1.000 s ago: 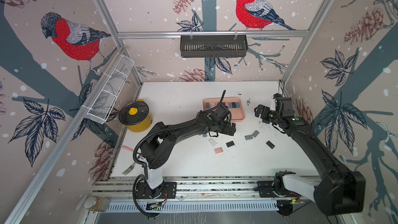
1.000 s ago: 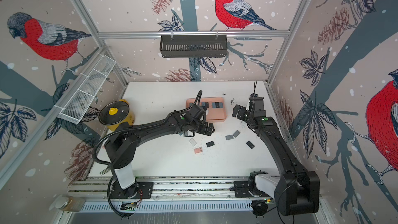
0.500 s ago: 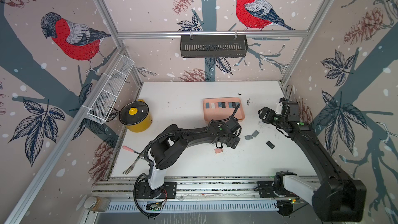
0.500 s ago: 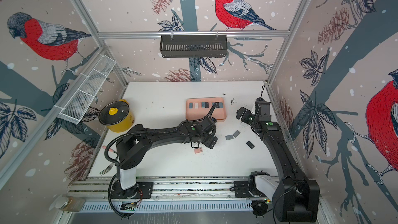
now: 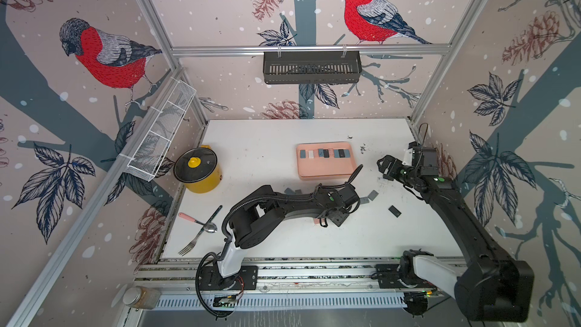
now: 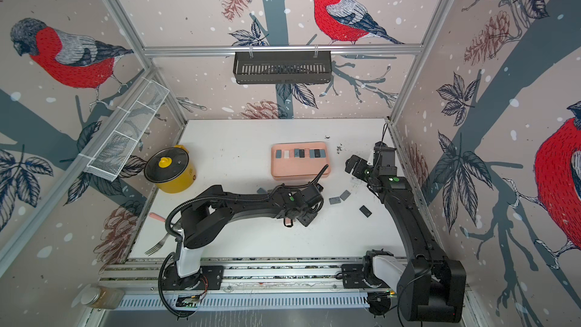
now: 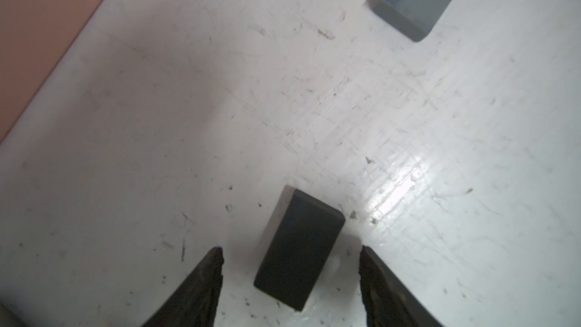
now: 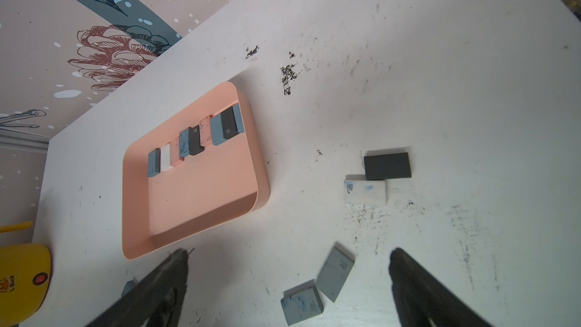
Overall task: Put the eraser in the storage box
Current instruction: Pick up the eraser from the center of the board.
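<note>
My left end effector stands low over the white desk, fingers spread to either side of a black eraser that lies flat on the surface. A strip of bare desk shows between the eraser and each finger, so nothing is pinched. In both top views this end effector sits near the middle of the desk, on the near side of the storage box and apart from it. It covers the black eraser there, and a pink eraser peeks out just to its left.

The salmon-pink storage box rests on the desk, far of centre and slightly right. A row of erasers in grey-blue, white, pink and black lines its far wall; the rest of its floor is bare.

My right end effector hangs above the desk to the right of the box, fingers spread wide and holding nothing. Its wrist camera shows a dark eraser touching a white eraser. Closer to the fingers, two grey erasers lie side by side, touching.

Near the desk's left edge stands a yellow pot with a dark lid. Nearer than the pot, a fork and a pink-handled spoon lie together. A black slotted basket hangs on the far wall, and a white wire-mesh basket hangs on the left wall.
</note>
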`<action>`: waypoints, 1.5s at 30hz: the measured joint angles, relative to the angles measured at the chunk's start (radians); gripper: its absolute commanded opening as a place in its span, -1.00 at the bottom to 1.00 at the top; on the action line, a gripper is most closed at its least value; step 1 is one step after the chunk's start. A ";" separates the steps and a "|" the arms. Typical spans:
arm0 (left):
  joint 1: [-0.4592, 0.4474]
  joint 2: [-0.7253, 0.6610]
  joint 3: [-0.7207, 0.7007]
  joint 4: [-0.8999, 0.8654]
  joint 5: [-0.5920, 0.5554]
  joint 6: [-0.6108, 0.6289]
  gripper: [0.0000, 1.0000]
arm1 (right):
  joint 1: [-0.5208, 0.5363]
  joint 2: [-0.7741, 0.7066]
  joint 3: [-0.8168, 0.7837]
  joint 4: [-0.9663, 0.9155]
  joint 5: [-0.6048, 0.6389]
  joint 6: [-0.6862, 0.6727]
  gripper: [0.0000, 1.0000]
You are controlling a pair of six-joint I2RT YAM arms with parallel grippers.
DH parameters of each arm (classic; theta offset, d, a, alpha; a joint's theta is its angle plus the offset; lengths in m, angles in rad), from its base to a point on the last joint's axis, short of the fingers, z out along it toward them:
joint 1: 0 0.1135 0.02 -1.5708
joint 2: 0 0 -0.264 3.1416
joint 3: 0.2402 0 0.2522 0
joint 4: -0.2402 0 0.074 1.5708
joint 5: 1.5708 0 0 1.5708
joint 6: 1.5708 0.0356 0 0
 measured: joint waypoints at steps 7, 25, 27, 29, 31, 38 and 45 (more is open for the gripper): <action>-0.003 0.006 -0.012 0.035 -0.021 0.000 -0.01 | -0.007 0.003 -0.002 0.007 -0.003 0.000 0.98; 0.042 0.024 -0.004 0.077 -0.038 -0.009 -0.42 | -0.013 0.005 -0.003 0.019 -0.018 0.000 0.98; 0.061 0.015 -0.005 0.063 -0.018 -0.011 -0.45 | -0.013 0.006 -0.003 0.019 -0.019 0.000 0.98; 0.078 0.006 0.001 0.032 0.003 -0.014 -0.47 | -0.013 0.010 -0.003 0.020 -0.022 0.000 0.98; 0.097 -0.001 0.022 -0.014 0.017 -0.022 -0.49 | -0.013 0.014 -0.003 0.022 -0.025 0.000 0.98; 0.162 -0.024 0.214 -0.106 0.089 -0.066 -0.52 | -0.012 0.041 -0.002 0.037 -0.048 0.011 0.98; 0.284 0.071 0.510 -0.181 0.169 -0.151 -0.52 | 0.008 0.081 0.030 0.062 -0.065 0.034 0.98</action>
